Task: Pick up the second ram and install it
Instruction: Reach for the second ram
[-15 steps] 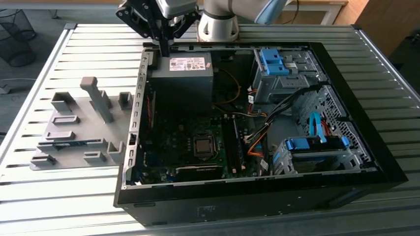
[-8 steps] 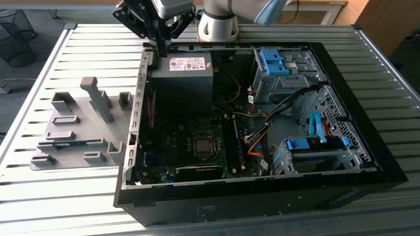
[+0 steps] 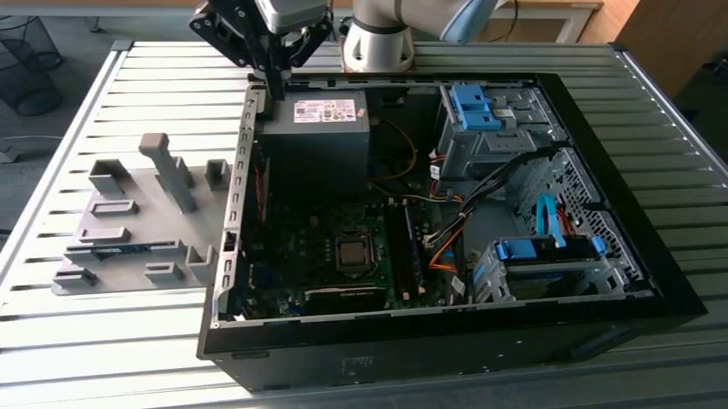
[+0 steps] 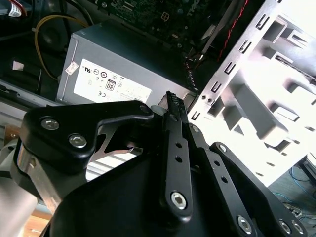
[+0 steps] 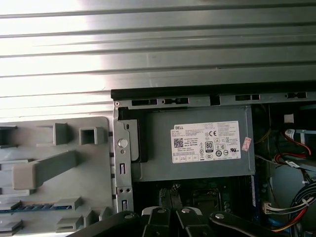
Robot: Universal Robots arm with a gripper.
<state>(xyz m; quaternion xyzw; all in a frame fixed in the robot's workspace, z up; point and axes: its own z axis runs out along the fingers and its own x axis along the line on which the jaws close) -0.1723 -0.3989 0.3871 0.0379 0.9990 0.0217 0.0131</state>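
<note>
While the arm hangs above the power-supply corner of the case, you have a wide table (image 3: 102, 358) of silver metal slats carrying everything. On it lies the big black computer case (image 3: 455, 349), open on its side, with the dark motherboard (image 3: 330, 226) exposed. Just beside the case, toward the exterior view's left, sits the pale grey plastic holder tray (image 3: 119, 183) with its raised blocks and slots. Inside the case, at the end nearest the arm, you can see the grey metal power supply box (image 3: 313, 141) with its white label, and both wrist views show it too. Your black linkage gripper (image 3: 273, 85) hovers over the case's perforated metal edge, between that box and the holder tray, touching nothing that you can make out. Its fingers (image 4: 173, 148) are drawn together to a narrow point, with nothing held between them. The second ram (image 3: 114, 249), a thin dark stick seen edge-on, lies in a long slot of the holder tray, well apart from the gripper. In the first wrist view the second ram (image 5: 29, 208) shows as a slim bluish-green strip in that same slot.
</note>
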